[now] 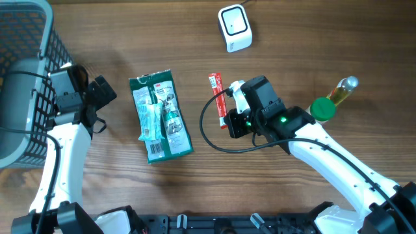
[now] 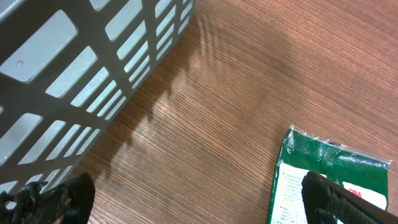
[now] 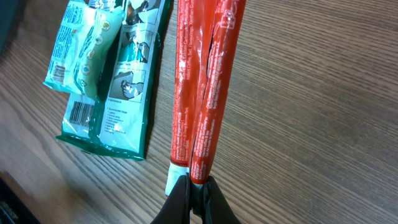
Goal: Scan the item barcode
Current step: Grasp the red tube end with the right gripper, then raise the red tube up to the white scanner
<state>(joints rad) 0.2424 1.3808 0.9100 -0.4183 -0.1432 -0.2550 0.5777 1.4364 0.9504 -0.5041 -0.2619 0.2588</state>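
By the basket (image 1: 26, 78) my left pincer (image 1: 103, 99) waits spread wide, holding nothing. The green pack (image 1: 159, 117) lies flat. My right pincer (image 3: 198, 190) pinches 1 end of the red stick pack (image 3: 202, 81), I think so I can show its barcode to the scanner (image 1: 234, 27)

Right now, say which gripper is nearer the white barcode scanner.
Right. The right gripper, shut on the red packet, sits near the scanner; the left gripper is off by the basket.
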